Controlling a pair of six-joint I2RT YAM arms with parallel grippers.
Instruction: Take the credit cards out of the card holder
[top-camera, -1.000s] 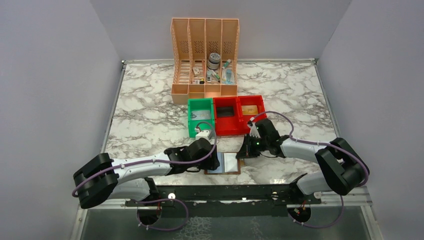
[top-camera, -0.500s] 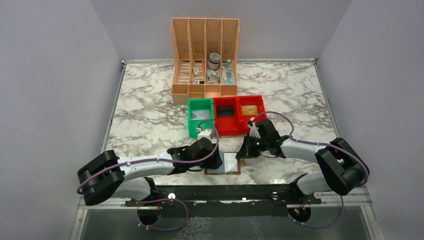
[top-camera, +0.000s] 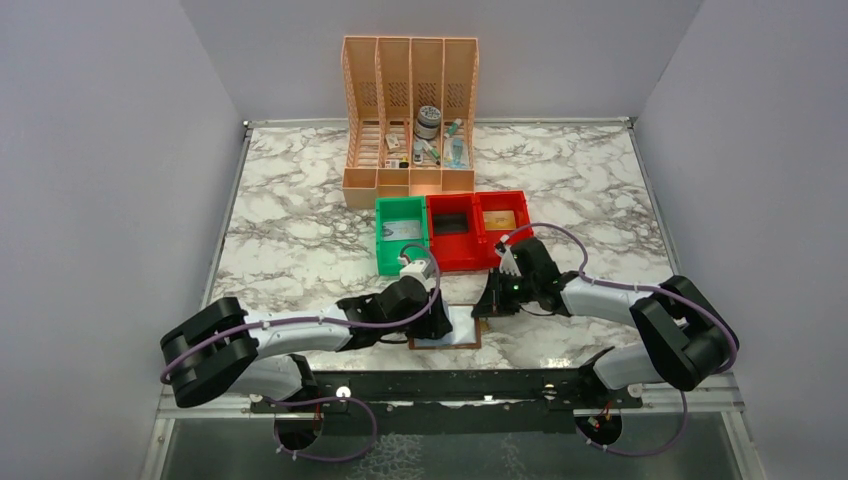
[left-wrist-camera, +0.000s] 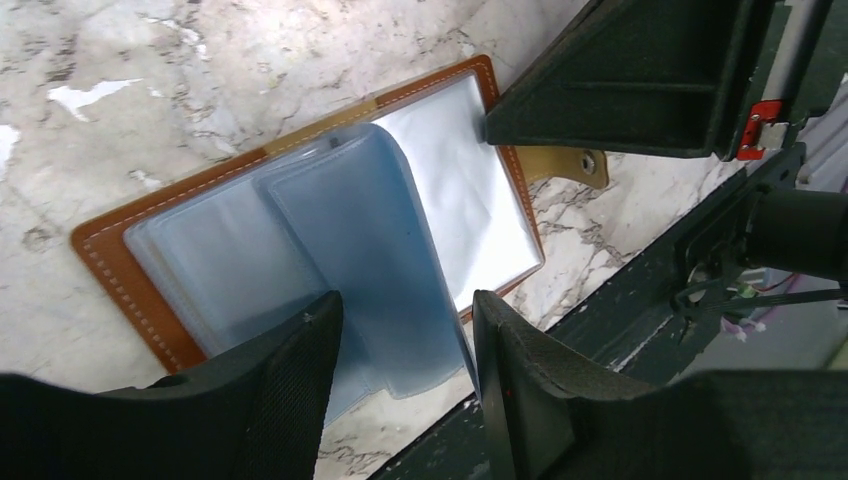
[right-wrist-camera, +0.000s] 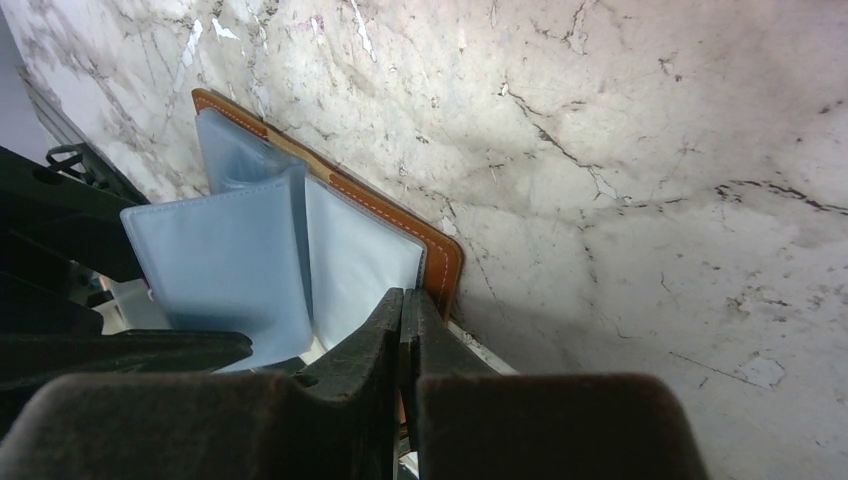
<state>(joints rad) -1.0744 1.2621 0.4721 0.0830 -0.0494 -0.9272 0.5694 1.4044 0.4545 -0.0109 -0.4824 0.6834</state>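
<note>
Both my arms are down at 6 o'clock on the white-and-grey marbled table (top-camera: 300, 230), right at its near edge. That's where the brown leather-like bifold card holder (top-camera: 462, 326) lies open and flat.

My left gripper (left-wrist-camera: 402, 310) hangs over the holder's 9 o'clock half with the jaws about halfway apart. They straddle a clear pale-blue plastic sleeve leaf (right-wrist-camera: 220, 265) that stands up off the spine. Can't tell if the pads actually touch it.

My right gripper (right-wrist-camera: 403, 300) is pinched fully closed with nothing in it. Its tips sit on the holder's stitched 3 o'clock edge, just beside the little tan snap tab (left-wrist-camera: 575, 165).

Room-wise, the black metal rail (top-camera: 450, 385) runs close at 6 o'clock, so it's tight that way. At 12 o'clock the green plastic bin (top-camera: 381, 238) and the pair of red plastic bins (top-camera: 455, 258) sit near, with only a strip of bare marble between them and the holder. The peach perforated file organiser (top-camera: 360, 185) is further out behind them. Open marble lies at 9 and 3 o'clock.

One thin tan credit card (top-camera: 503, 218) lies in the right-hand red bin. Whether the sleeves hold any more, I can't tell.
</note>
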